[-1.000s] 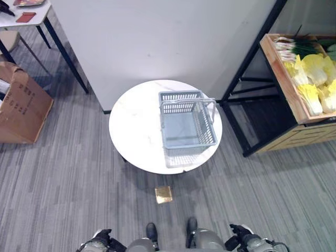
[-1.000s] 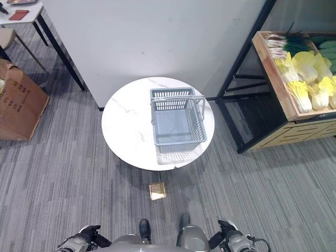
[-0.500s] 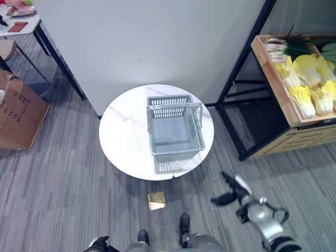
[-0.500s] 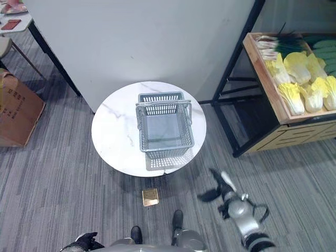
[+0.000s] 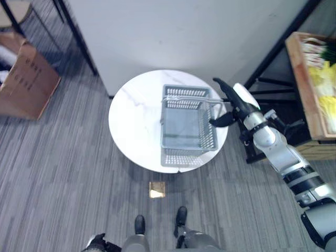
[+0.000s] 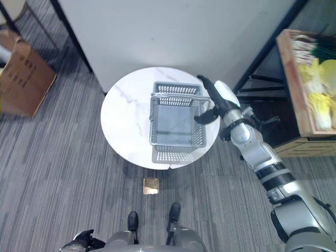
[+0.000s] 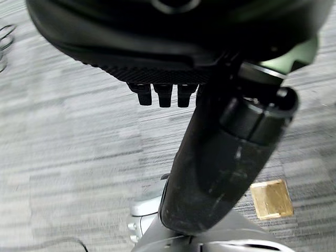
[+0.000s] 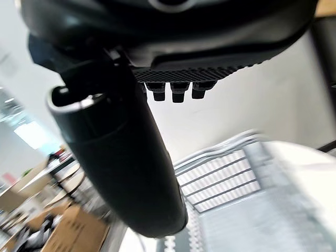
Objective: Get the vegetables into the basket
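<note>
Vegetables [image 6: 318,79]: pale cabbages and some green stalks lie in a wooden crate [image 6: 290,84] on a dark rack [image 5: 262,86], at about 3 o'clock from the table and well apart from it. None are in the basket yet.

Basket [image 5: 186,123]: grey plastic, empty, standing upright on the round white table [image 5: 134,126], toward the table's 3 o'clock side, handle [image 5: 191,99] raised across its far end.

Right hand [image 5: 231,100]: fingers straight and spread, thumb out toward the basket, holding nothing. It hangs at the basket's 2 o'clock corner, just beside the handle; contact cannot be judged from here. Left hand [image 7: 163,94]: low at the robot's side over the carpet, fingers spread, holding nothing.

Risks, as I judge them:
- The hand is close to the basket, not to the vegetables. A sweep toward the crate could clip the handle and drag the light, empty basket toward the near table edge at 3 o'clock.
- The rack's dark upright stands between the hand and the crate; the arm could strike it.
- A loose cabbage may slip from an incomplete grasp.

Also present: a cardboard box [image 5: 26,79] at 10 o'clock and a small brass floor plate [image 5: 156,189] at 6 o'clock.
</note>
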